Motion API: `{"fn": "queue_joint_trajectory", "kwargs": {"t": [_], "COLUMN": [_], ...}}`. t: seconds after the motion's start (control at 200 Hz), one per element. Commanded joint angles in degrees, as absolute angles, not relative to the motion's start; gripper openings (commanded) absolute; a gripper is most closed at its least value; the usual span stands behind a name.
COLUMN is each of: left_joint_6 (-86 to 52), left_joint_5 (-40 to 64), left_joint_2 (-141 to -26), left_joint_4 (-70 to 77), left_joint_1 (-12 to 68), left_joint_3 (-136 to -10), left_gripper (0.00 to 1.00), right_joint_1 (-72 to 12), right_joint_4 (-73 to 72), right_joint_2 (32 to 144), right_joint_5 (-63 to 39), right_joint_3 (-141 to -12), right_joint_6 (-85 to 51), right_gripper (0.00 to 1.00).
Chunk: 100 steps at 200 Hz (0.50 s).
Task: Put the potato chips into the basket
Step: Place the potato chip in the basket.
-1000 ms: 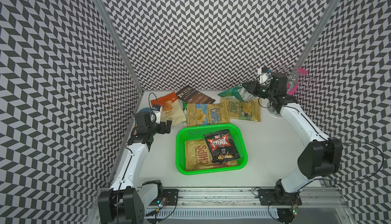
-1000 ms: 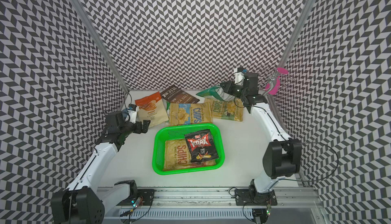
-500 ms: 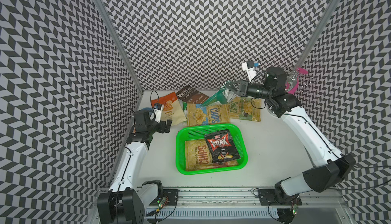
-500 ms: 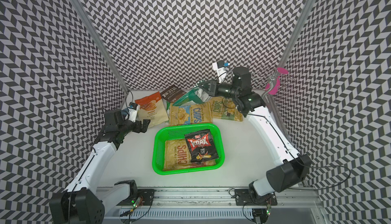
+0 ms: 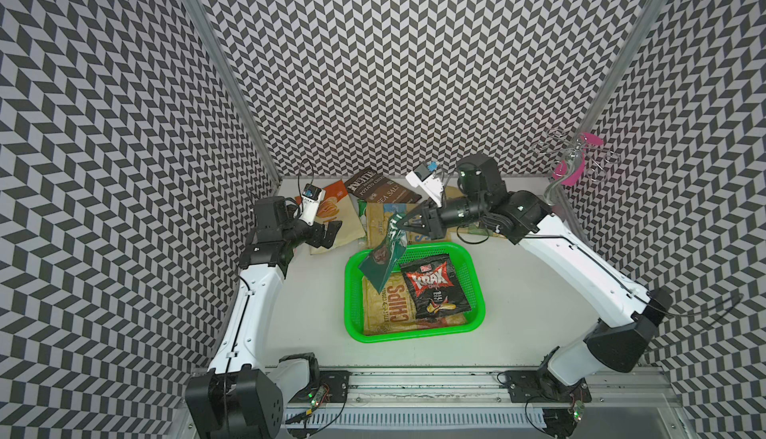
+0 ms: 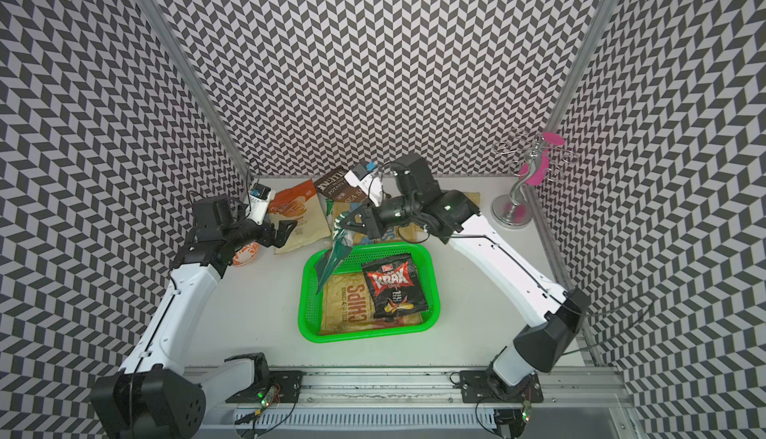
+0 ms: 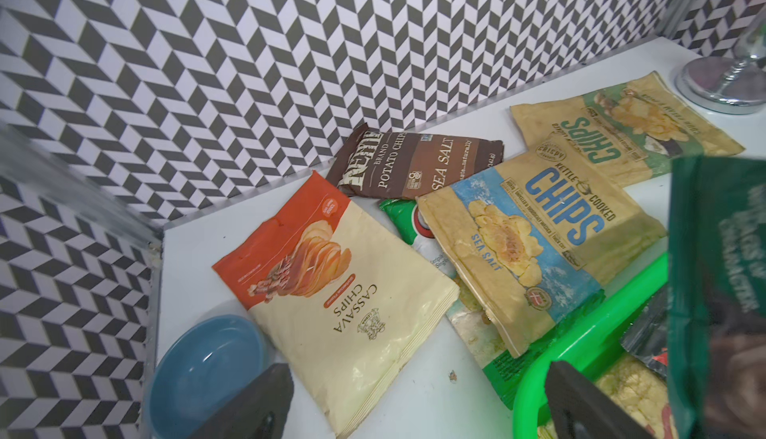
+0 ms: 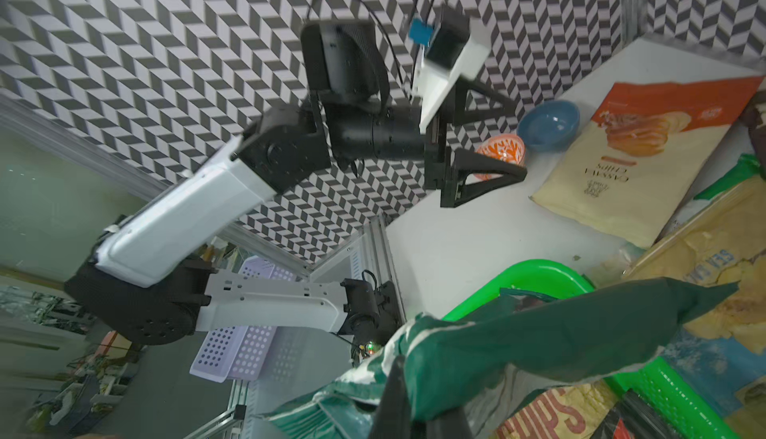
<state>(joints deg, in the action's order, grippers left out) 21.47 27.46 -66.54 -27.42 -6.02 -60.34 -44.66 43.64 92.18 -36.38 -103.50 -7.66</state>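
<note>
Left wrist view: the left gripper (image 7: 418, 368) has its jaws spread to full width, with nothing between them. Past one finger sits a blue bowl (image 7: 207, 364). Just beside the bowl, the orange-cream bag (image 7: 331, 292) lies flat on the table (image 7: 190, 275). In both top views this gripper hangs over the near corner of that bag. The right wrist view shows it raised clear of the table. An orange bowl (image 6: 244, 256) sits beside the left arm's wrist.

Further right, along the back wall, four more bags lie outside the basket (image 5: 348, 292):
- the brown SEA SALT bag (image 5: 381, 190);
- a green-white bag (image 7: 404, 219), mostly covered;
- a tan bag with blue lettering (image 7: 539, 230), overlapping the green-white bag;
- a tan bag with green lettering (image 7: 621, 126), nearest the right corner.

The basket stands at the middle of the table. It holds the tan CHIPS bag (image 5: 387, 304) flat on its bottom. The black-red bag (image 5: 435, 288) lies on top, toward the basket's right side.

The right gripper (image 5: 404, 223) is above the basket's far rim, with its jaws pinched onto the top edge of the dark green bag (image 5: 383, 259). This bag hangs tilted in the air, its lower end over the basket's left side. Whether it touches the tan CHIPS bag cannot be told. A silver stand (image 6: 514, 213) occupies the far right corner.
</note>
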Motion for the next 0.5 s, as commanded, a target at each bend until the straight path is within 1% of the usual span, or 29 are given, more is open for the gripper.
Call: {"fn": "queue_joint_trajectory", "kwargs": {"t": [0.0,0.07,0.145,0.225,0.356,0.496], "left_joint_6": [23.85,23.86,23.67,23.94,25.88,27.31], "left_joint_5": [35.23,37.02,37.92,38.95,40.66,42.15], "left_joint_2": [-68.18,-69.20,-69.77,-69.71,-69.04,-68.79], "left_joint_4": [-32.13,-32.82,-32.96,-33.04,-33.30,-34.13], "left_joint_1": [-5.73,-5.72,-5.58,-5.45,-5.16,-5.02], "left_joint_3": [-63.23,-64.15,-64.66,-64.51,-63.48,-63.19], "left_gripper": [0.99,0.99,0.99,0.99,0.99,0.99], "right_joint_1": [-51.52,-54.73,-57.61,-60.30,-63.32,-64.59], "right_joint_4": [53.47,54.22,53.65,52.04,47.84,42.81], "right_joint_2": [95.53,96.22,95.34,93.49,89.30,83.93], "right_joint_5": [-10.79,-0.08,6.32,8.94,10.42,14.26], "right_joint_3": [-108.97,-109.33,-108.37,-106.43,-101.82,-97.06], "right_joint_6": [1.18,1.70,3.40,5.36,8.85,12.93], "right_gripper": [0.00,0.00,0.00,0.00,0.00,0.00]}}
